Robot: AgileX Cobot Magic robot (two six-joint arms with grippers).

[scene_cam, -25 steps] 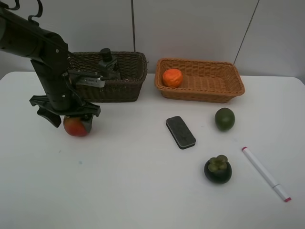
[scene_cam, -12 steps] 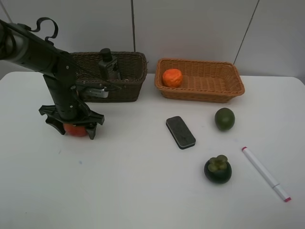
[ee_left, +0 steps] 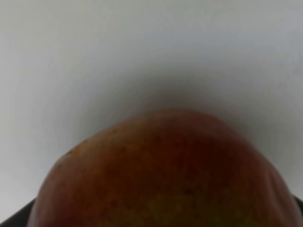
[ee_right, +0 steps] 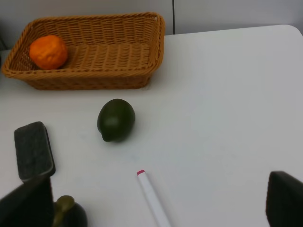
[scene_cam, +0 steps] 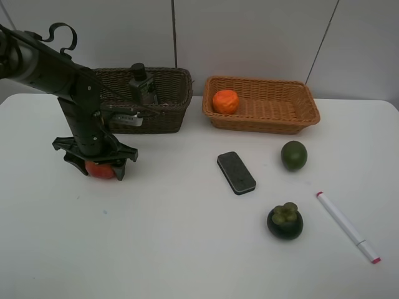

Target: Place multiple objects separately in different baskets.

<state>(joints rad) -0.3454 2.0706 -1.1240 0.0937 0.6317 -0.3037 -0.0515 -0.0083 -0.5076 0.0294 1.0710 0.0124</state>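
The red-yellow pomegranate (scene_cam: 100,169) lies on the white table at the left and fills the left wrist view (ee_left: 165,175). My left gripper (scene_cam: 95,164) is down over it, jaws closed on either side, gripping it. The orange (scene_cam: 225,101) lies in the orange-tan basket (scene_cam: 274,122). The dark green pump bottle (scene_cam: 142,80) stands in the dark brown basket (scene_cam: 168,113). The eraser (scene_cam: 236,172), lime (scene_cam: 293,155), mangosteen (scene_cam: 285,221) and marker (scene_cam: 348,227) lie on the table. My right gripper (ee_right: 154,204) is open and raised. The pink bottle is out of view.
The right wrist view shows the lime (ee_right: 116,119), the eraser (ee_right: 33,151), the mangosteen (ee_right: 71,215) and the orange (ee_right: 48,51) in the orange-tan basket (ee_right: 94,78). Both baskets stand along the table's back edge, against the wall.
My left gripper has come down over the pomegranate, which showed below it a second ago and now sits between its jaws. Nothing else has moved.
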